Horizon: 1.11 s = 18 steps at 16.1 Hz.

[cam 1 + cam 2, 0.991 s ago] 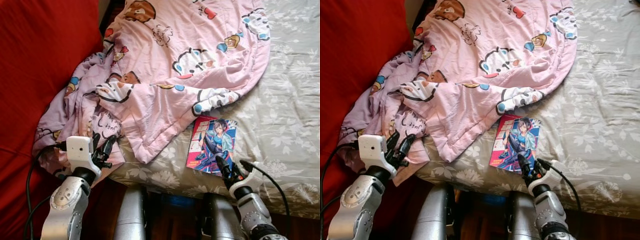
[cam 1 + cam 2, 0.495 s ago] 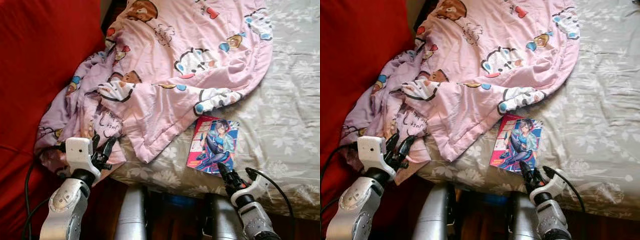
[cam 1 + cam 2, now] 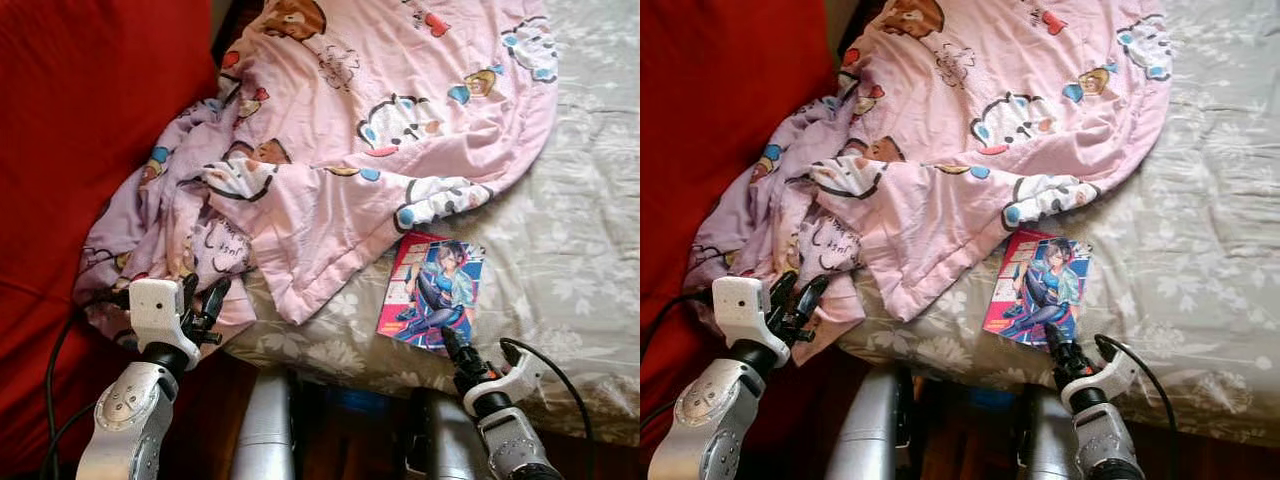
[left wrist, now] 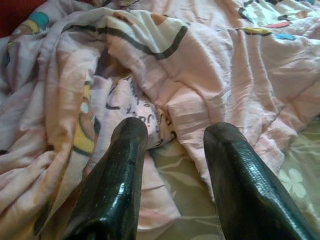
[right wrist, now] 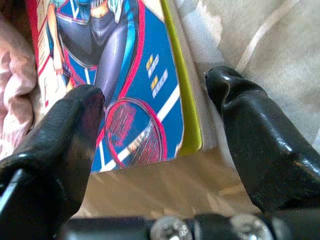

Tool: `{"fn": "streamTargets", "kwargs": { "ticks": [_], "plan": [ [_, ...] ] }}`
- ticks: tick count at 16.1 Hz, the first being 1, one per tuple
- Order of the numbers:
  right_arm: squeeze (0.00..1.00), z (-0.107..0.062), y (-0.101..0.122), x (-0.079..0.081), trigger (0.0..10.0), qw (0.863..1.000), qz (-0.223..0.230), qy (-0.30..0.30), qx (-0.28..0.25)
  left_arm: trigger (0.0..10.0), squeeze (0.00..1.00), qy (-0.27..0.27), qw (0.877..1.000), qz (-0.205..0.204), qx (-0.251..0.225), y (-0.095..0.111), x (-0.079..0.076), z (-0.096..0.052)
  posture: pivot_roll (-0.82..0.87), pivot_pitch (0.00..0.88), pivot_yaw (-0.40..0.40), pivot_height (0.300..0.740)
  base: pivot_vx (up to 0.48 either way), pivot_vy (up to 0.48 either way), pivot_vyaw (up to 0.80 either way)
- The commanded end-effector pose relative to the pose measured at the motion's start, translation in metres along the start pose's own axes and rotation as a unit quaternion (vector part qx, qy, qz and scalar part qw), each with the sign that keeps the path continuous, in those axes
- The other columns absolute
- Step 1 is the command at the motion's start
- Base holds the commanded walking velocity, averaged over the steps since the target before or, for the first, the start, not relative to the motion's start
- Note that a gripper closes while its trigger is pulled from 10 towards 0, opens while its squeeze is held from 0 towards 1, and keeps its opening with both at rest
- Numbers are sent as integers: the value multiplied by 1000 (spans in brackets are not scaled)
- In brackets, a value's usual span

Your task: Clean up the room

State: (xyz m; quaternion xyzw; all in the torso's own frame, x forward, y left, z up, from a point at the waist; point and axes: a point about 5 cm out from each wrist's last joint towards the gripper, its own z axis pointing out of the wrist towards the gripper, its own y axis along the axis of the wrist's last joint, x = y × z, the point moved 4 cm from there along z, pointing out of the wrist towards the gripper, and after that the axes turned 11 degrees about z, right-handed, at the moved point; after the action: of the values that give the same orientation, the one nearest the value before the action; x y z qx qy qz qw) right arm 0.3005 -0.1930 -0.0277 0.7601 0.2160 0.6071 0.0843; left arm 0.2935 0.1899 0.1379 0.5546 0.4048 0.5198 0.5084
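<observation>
With my right end effector (image 5: 155,145) spread open astride the comic book's (image 3: 432,292) near corner, low right of frame, closing risked pinching bedsheet (image 3: 580,250).

The right pincer (image 3: 1053,345) touches the near edge of a comic book (image 3: 1037,287) lying flat on the bed (image 3: 1200,250). Beyond it sprawls a pink cartoon blanket (image 3: 970,140), whose hanging edge meets the left pincer (image 3: 795,300), fingers parted.

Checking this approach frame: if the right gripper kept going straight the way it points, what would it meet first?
Most likely the comic book lying on the bedsheet. The right gripper has open fingers straddling the book's near corner, though their height above it is unclear.
</observation>
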Motion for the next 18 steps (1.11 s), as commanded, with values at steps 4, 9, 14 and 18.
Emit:
{"fn": "streamTargets", "kwargs": {
  "ticks": [4,9,14,18],
  "plan": [
    [0,-20,-59,-24,10000,992,42,-56,101,10000,0,1,1000,6,20,-7,1,-7,245,408,120,627,0,0,0],
    [0,-20,-60,-23,0,993,34,-57,99,10000,0,1,1000,9,26,-9,3,-9,244,411,123,627,0,0,0],
    [0,-18,-54,-21,0,994,33,-49,88,10000,0,-1,1000,8,27,-10,1,-7,238,406,119,627,0,0,0],
    [0,-15,-53,-19,0,995,30,-49,85,10000,0,0,1000,9,27,-10,1,-5,236,400,116,627,0,0,0]
  ]
}}
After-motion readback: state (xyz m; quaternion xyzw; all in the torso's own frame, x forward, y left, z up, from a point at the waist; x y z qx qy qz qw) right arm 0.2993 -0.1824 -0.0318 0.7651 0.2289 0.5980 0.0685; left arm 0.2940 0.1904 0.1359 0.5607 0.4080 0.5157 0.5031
